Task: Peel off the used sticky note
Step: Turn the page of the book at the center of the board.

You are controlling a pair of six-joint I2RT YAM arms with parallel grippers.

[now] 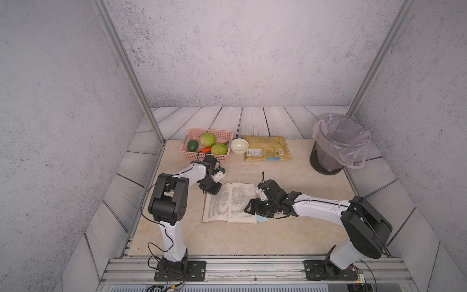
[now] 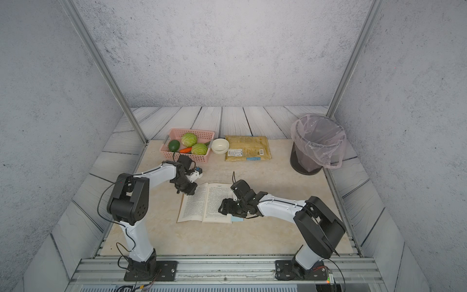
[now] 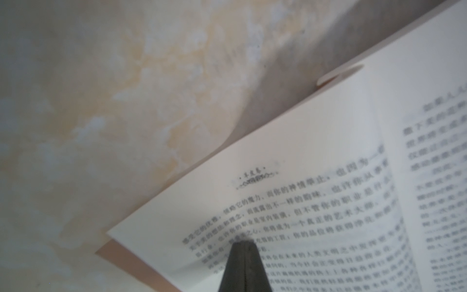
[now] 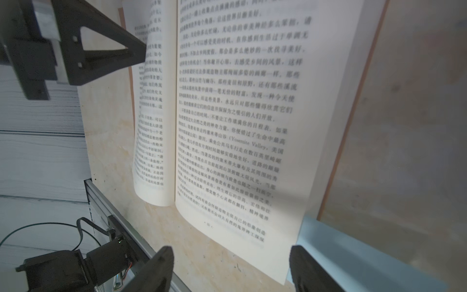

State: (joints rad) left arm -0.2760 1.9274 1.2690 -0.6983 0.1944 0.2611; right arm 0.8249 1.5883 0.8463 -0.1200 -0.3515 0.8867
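Observation:
An open book [image 1: 228, 202] [image 2: 204, 204] lies in the middle of the table. A light blue sticky note [image 1: 263, 219] [image 2: 238, 219] [image 4: 366, 257] pokes out past the near right corner of its right page. My left gripper [image 1: 211, 192] [image 2: 188, 192] [image 3: 243, 244] is shut, with its tip resting on the far left corner of the left page. My right gripper [image 1: 256, 212] [image 2: 230, 211] [image 4: 231, 252] is open low over the book's near right corner. One finger is over the note and the other is over bare table, with nothing held.
A pink basket [image 1: 189, 154] of vegetables, a white bowl [image 1: 239, 146] and a yellow packet [image 1: 266, 151] sit along the back of the table. A dark bin [image 1: 326, 164] lined with a plastic bag stands at the back right. Metal rails run along the front edge.

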